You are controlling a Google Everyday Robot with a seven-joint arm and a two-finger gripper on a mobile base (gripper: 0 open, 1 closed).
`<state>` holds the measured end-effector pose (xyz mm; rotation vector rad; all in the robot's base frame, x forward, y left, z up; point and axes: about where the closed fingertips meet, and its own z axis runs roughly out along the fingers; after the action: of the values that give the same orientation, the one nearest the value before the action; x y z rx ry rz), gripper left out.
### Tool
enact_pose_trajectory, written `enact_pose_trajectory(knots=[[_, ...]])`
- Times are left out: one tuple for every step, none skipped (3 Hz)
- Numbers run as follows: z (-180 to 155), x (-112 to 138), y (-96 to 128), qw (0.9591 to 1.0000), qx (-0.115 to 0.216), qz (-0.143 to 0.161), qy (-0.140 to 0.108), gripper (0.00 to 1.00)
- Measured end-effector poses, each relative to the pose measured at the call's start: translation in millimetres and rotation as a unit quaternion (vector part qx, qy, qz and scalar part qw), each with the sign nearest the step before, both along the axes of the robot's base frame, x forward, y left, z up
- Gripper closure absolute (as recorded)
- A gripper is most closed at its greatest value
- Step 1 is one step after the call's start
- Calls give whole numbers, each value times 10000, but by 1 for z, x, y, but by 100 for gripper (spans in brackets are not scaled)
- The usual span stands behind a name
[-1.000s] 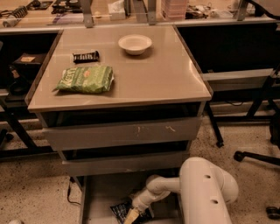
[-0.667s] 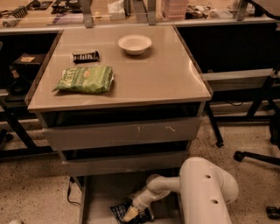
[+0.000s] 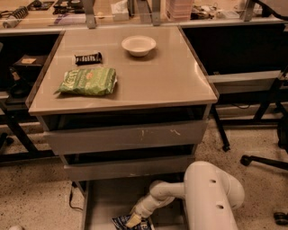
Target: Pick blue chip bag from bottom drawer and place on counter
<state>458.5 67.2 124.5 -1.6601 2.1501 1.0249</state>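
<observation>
The blue chip bag (image 3: 120,221) lies on the floor of the open bottom drawer (image 3: 105,202), near its front and partly cut off by the picture's lower edge. My gripper (image 3: 134,220) reaches down into the drawer from the white arm (image 3: 211,197) and rests on the bag's middle, covering part of it. The counter (image 3: 157,76) is the beige top of the cabinet, above the two upper drawers.
On the counter lie a green chip bag (image 3: 86,81), a small black candy bar (image 3: 87,58) and a white bowl (image 3: 138,45). A cluttered desk (image 3: 135,13) runs behind. Chair legs and casters (image 3: 265,159) stand on the floor at the right.
</observation>
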Motion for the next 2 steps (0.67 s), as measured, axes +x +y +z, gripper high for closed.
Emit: enact_pose_trajectory(knots=[[0,0,0,10000,0,-1,0,100],[7,-1,-1,10000,43,-85,11,100]])
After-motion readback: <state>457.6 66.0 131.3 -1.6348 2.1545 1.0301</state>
